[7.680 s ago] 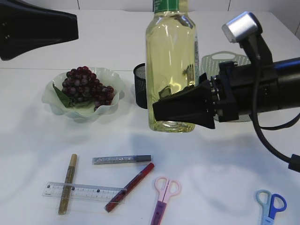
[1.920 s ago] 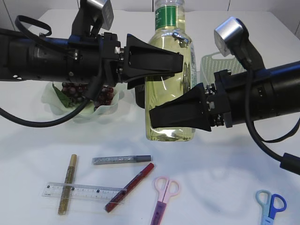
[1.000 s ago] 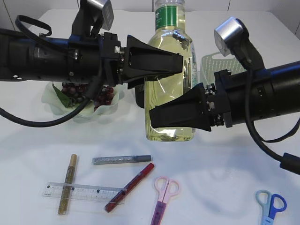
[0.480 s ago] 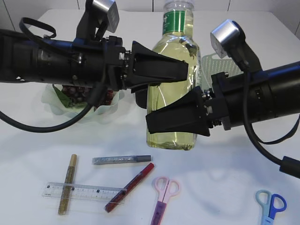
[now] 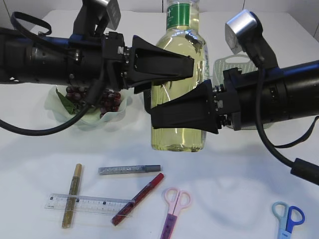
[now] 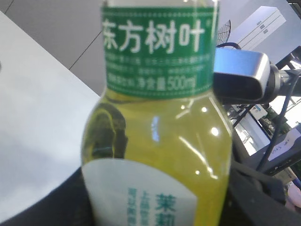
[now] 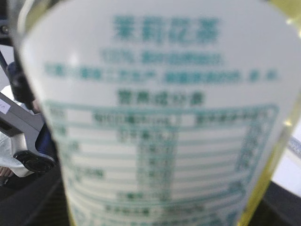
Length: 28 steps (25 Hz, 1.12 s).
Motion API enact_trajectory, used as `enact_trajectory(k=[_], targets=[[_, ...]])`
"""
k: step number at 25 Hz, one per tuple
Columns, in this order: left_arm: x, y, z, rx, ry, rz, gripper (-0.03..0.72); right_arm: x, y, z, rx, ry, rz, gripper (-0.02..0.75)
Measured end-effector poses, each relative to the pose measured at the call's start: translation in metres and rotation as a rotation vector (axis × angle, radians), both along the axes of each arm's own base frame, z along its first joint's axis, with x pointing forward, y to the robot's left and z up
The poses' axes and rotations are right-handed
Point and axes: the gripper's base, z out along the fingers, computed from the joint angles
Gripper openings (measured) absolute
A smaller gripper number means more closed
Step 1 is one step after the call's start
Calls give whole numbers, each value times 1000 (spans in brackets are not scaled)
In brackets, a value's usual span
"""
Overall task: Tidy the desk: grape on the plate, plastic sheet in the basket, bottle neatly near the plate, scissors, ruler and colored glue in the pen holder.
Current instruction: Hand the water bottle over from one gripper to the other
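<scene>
A bottle (image 5: pixel 178 137) of yellow-green drink hangs upright high above the table; it fills the left wrist view (image 6: pixel 155 141) and the right wrist view (image 7: pixel 160 117). My left gripper (image 5: pixel 187 57) is shut on its upper body. My right gripper (image 5: pixel 162 109) stands open, one jaw on each side of the lower body. Dark grapes (image 5: pixel 105 99) lie on the pale green plate (image 5: pixel 65 112). In front lie a clear ruler (image 5: pixel 89 203), gold (image 5: pixel 72 194), silver (image 5: pixel 129 169) and red (image 5: pixel 138 198) glue pens, and pink scissors (image 5: pixel 174 209). The pen holder and plastic sheet are hidden.
Blue scissors (image 5: pixel 288 219) lie at the front right corner. A pale green perforated basket (image 5: pixel 234 63) shows behind the right arm. Both arms stretch across the middle of the table, above the plate and in front of the basket.
The bottle has stayed upright, and the left gripper has come down onto it. The right gripper slid left along it, and its jaws have spread.
</scene>
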Motion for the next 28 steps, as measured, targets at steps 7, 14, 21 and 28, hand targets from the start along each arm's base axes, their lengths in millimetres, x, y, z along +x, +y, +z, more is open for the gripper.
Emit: enact_trajectory(k=[7,14,21,28], targets=[[0,3,2,6,9,2,408,0,1,1,10,5,0,606],[0,4,3,6,5,0,408,0,1,1,9,-25,6,604],[2,8,0,41,-7,15,408,3,0,0,-8,1,-33,661],[6,17,6,43,-17,41,408,3,0,0,-7,4,-34,671]])
